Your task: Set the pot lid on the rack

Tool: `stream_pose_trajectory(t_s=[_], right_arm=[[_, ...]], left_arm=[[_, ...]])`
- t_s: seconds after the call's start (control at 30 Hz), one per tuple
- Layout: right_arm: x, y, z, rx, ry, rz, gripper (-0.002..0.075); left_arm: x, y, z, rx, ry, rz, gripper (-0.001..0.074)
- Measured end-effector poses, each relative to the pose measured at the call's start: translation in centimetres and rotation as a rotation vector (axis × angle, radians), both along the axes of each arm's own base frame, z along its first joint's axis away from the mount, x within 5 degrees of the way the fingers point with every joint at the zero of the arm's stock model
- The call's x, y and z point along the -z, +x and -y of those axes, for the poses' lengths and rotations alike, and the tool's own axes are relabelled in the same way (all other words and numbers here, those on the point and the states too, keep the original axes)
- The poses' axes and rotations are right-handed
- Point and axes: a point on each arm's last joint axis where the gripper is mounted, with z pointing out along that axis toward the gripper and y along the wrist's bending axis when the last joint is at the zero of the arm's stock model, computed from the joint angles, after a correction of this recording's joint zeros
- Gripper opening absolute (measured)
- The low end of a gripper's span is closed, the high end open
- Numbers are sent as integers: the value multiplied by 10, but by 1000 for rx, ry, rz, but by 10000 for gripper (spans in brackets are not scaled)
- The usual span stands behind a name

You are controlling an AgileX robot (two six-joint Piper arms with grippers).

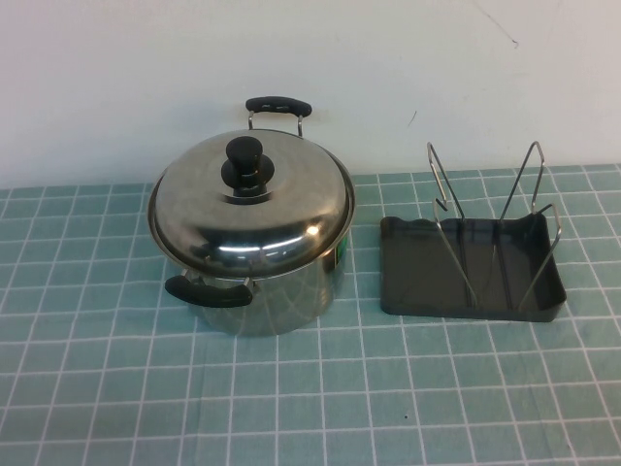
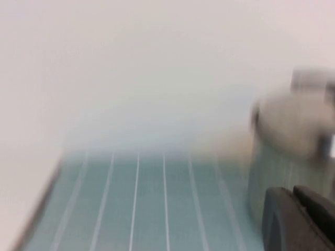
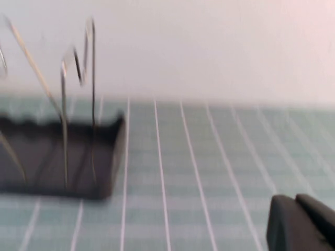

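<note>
While it sits closed on the deep steel pot with two black handles, the round domed shiny stainless-steel pot lid with its black centre knob is level, rim seated all round the pot's top. Just beside the pot on its right stands the small black rectangular plastic rack, silver wire loops upright (nothing in it), the two apart with a narrow gap between. Both rest on the teal grid-lined mat, white wall behind.

High view shows lid, pot and rack whole, no arm in frame. Left wrist view catches only a blurred side of the pot with the lid's edge on top, plus a dark piece of the left gripper low in the frame, beside the pot. Right wrist view has the rack side-on and a dark piece of the right gripper, low in the frame, well apart from the rack. Fingers of either gripper: together.
</note>
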Motion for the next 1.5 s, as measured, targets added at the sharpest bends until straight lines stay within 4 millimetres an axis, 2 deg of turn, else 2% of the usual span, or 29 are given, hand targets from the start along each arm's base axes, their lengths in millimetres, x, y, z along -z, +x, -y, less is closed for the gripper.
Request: stream_pose_trajectory(t_s=[0.23,0.37,0.43,0.57,0.67,0.8,0.93,1.03,1.13,1.33,1.4,1.5], right_arm=[[-41,-2,-6,-64,-27,456,-1],[-58,-9,-8,-88,-46,659,-1],[-62,-11,-8,-82,-72,709,-1],[-65,-13,-8,-76,-94,739,-1],[-71,-14,-8,-68,-116,728,-1],[-104,-21,-7,-41,-165,655,-1],[-134,-35,-3,-2,-175,436,-1],[-141,-34,0,10,-224,279,-1],[-135,-24,0,-7,-257,156,-1],[-115,-12,-8,-105,-180,71,-1],[-108,-9,-11,-138,-185,51,-1],[-97,-6,-14,-185,-189,25,-1]], left_arm=[[-41,-10,0,5,-10,469,-2],[-52,-16,0,8,-18,602,-2],[-56,-18,1,21,-43,653,-2],[-58,-20,1,47,-111,679,-2],[-59,-15,1,46,-119,546,-2],[-88,-20,1,26,-69,416,-2],[-118,-16,2,16,31,413,-2],[-127,3,5,35,94,399,-2],[-126,28,11,100,96,363,-2],[-110,84,47,489,221,349,-2],[-102,102,53,576,171,311,-2],[-95,133,56,619,42,243,-2]])
